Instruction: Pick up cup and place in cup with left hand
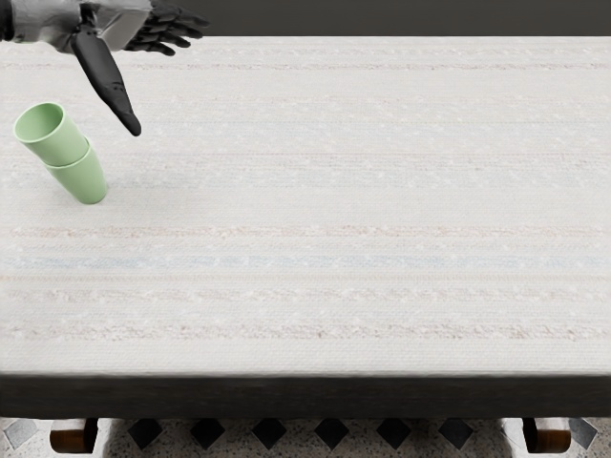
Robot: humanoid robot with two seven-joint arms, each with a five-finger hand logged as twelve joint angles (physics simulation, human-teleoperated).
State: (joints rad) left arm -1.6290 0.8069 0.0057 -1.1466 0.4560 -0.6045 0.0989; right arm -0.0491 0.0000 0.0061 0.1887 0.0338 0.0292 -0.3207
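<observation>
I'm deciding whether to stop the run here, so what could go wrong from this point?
The light green, smooth upper cup stands well out of the matching lower cup, which narrows towards its base, so a bump might topple both. The open left hand holds neither, yet its long black thumb points down beside them; a careless sweep could knock them.

Looking down at a slant from above the near side of the counter (315, 296), facing its far edge near the top of the frame; close enough to cut off both sides, with floor (301, 445) along the bottom.
</observation>
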